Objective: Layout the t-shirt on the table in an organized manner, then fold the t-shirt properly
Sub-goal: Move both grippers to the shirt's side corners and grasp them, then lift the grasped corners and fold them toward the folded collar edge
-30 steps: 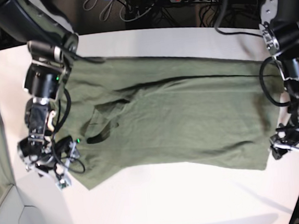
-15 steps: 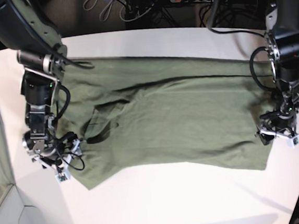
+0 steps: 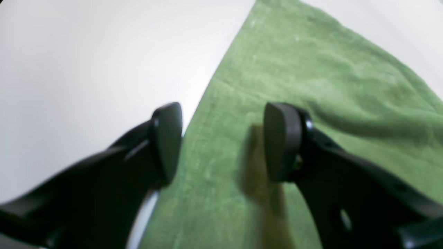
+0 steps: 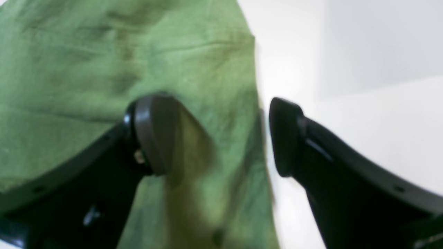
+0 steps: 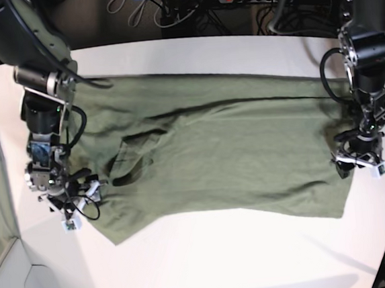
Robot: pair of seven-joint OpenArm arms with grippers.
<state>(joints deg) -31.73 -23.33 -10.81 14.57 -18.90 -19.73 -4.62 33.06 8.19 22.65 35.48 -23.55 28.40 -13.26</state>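
The shirt lies spread across the middle of the table, rumpled, its near hem running askew.

At the table's left edge, the right gripper hangs wide open astride the shirt's edge, one finger over cloth, the other over bare table. It may well pinch only one layer or miss the edge.

At the right edge, the left gripper stands partly open, straddling the hem. If the two closures are uneven, any pull would likely skew the shirt or deepen its wrinkles.
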